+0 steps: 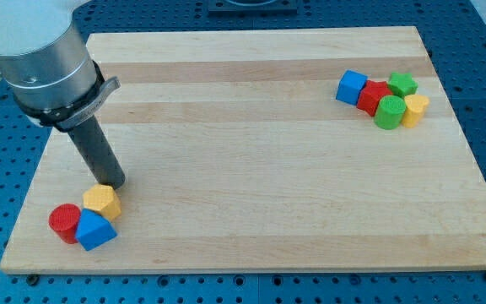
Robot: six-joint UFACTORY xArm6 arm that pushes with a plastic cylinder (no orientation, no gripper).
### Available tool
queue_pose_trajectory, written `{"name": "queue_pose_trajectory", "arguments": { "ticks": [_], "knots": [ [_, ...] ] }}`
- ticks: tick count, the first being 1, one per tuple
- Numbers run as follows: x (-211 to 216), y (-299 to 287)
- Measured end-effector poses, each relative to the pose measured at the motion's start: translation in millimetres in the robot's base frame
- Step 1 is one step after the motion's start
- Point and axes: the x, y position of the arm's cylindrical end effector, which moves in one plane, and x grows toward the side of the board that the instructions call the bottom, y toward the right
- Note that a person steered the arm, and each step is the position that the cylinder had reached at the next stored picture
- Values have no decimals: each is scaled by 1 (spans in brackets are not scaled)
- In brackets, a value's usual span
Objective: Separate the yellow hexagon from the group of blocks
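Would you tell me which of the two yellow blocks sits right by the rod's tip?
The yellow hexagon at the view's bottom left, grouped with the red cylinder and blue block; my tip is at its upper edge. The other yellow block lies far off, top right.

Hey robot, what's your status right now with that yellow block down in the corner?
My tip at the top edge of the yellow hexagon. Hexagon not yet separated, touching the red cylinder and blue block. Nothing in the way.

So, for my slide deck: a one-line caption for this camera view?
My tip touches the yellow hexagon, still bunched with the red cylinder and blue block at the board's bottom-left.
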Motion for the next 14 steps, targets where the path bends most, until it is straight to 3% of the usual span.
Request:
{"name": "queue_pose_trajectory", "arguments": {
  "ticks": [2,3,4,7,10,12,14],
  "knots": [
    [-3,86],
    [54,99],
    [109,79],
    [110,-43],
    [77,-28],
    [37,21],
    [-21,22]
  ]
}}
